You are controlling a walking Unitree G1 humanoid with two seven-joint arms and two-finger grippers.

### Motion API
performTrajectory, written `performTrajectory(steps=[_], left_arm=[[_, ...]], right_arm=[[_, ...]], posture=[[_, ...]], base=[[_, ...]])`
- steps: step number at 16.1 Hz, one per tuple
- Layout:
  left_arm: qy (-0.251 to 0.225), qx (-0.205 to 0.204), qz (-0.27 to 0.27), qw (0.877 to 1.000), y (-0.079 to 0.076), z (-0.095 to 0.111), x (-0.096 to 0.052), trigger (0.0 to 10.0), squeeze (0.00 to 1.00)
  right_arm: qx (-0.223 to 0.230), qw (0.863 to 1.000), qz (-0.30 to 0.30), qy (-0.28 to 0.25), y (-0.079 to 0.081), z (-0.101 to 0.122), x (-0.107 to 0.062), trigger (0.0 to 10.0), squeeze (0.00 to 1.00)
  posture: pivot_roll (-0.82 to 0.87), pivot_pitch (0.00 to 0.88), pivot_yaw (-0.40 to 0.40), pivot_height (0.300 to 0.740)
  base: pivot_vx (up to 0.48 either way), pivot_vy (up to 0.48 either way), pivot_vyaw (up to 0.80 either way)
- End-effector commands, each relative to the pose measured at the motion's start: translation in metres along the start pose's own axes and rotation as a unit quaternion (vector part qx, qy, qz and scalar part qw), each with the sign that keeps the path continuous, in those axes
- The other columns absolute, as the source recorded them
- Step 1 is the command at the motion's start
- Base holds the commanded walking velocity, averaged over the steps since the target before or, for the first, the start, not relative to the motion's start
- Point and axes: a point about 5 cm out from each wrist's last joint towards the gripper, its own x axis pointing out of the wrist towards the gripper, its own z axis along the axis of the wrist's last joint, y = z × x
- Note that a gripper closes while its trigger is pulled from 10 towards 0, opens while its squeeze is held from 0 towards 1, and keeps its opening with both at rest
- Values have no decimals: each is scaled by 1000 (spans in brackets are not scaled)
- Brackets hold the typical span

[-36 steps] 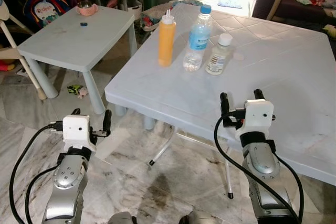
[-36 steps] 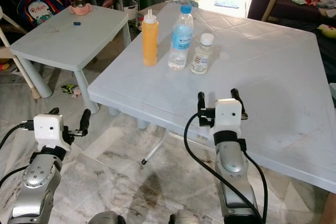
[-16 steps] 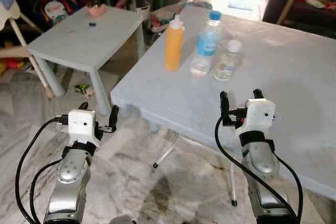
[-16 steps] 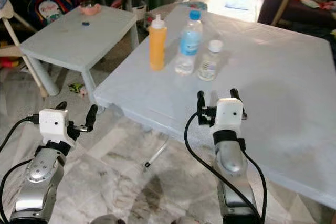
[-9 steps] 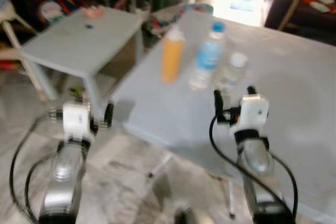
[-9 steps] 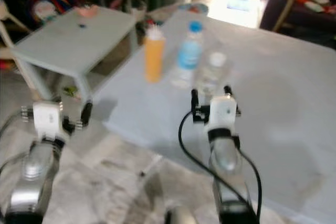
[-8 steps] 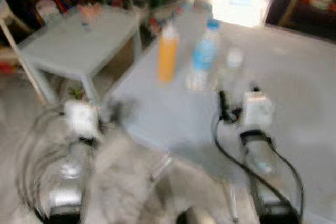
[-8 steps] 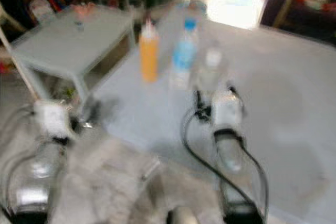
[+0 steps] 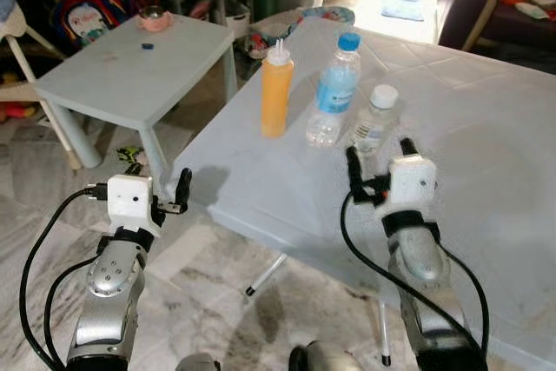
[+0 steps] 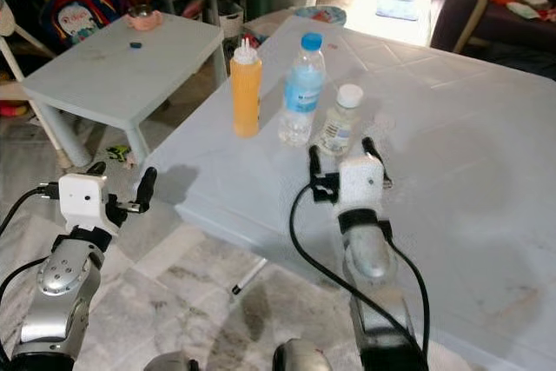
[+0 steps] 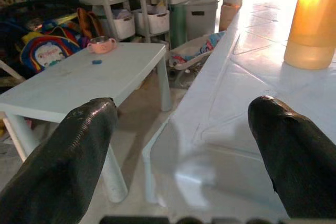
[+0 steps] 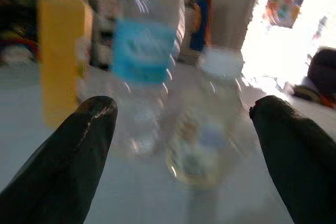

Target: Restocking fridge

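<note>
Three bottles stand in a row on the big white table (image 9: 495,154): an orange squeeze bottle (image 9: 276,89), a water bottle with a blue cap and label (image 9: 334,93), and a small clear bottle with a white cap (image 9: 373,119). My right gripper (image 9: 378,150) is open over the table, just short of the small clear bottle (image 12: 210,124), which lies between its fingers' line in the right wrist view without touching them. My left gripper (image 9: 158,175) is open and empty, low beside the table's left corner, off the table top.
A small pale-blue table (image 9: 130,67) with a pink cup (image 9: 154,16) stands to the left, and a white chair (image 9: 22,49) beyond it. Storage bins and a backpack line the back. A dark sofa (image 9: 512,6) is at the far right. A toy (image 9: 130,155) lies on the marble floor.
The view shook and blurred as I moved closer to the table. My right gripper has come forward over the table, close to the small clear bottle. The left gripper now sits by the table corner.
</note>
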Motion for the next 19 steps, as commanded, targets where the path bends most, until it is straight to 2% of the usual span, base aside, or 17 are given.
performTrajectory(steps=[1,5,8,12,14,18,19], left_arm=[[-2,3,-2,1000,1,1,2,10000,0],[-3,7,-5,1000,0,1,3,10000,0],[-4,10,-3,1000,1,2,2,10000,0],[-3,14,-6,1000,2,2,2,10000,0],[0,18,-12,1000,2,2,1,10000,0],[2,24,-14,1000,5,2,-1,10000,0],[4,27,-10,1000,7,2,-2,10000,0]], right_arm=[[1,999,10,-34,-2,18,12,10000,0],[-4,996,27,-83,-22,55,52,10000,0],[8,995,41,-87,-24,68,70,10000,0],[5,996,56,-68,-21,73,88,10000,0],[12,996,67,-56,-23,74,104,10000,0],[12,995,97,-33,-18,72,119,10000,0],[15,994,103,-38,-17,75,123,4863,0]], posture=[[-12,39,-11,740],[-4,36,-11,740],[8,38,-12,740],[17,49,-8,740],[23,57,0,740],[41,58,2,740],[46,57,2,740]], base=[[0,0,0],[0,0,0],[0,0,0],[0,0,0],[0,0,0],[0,0,0],[0,0,0]])
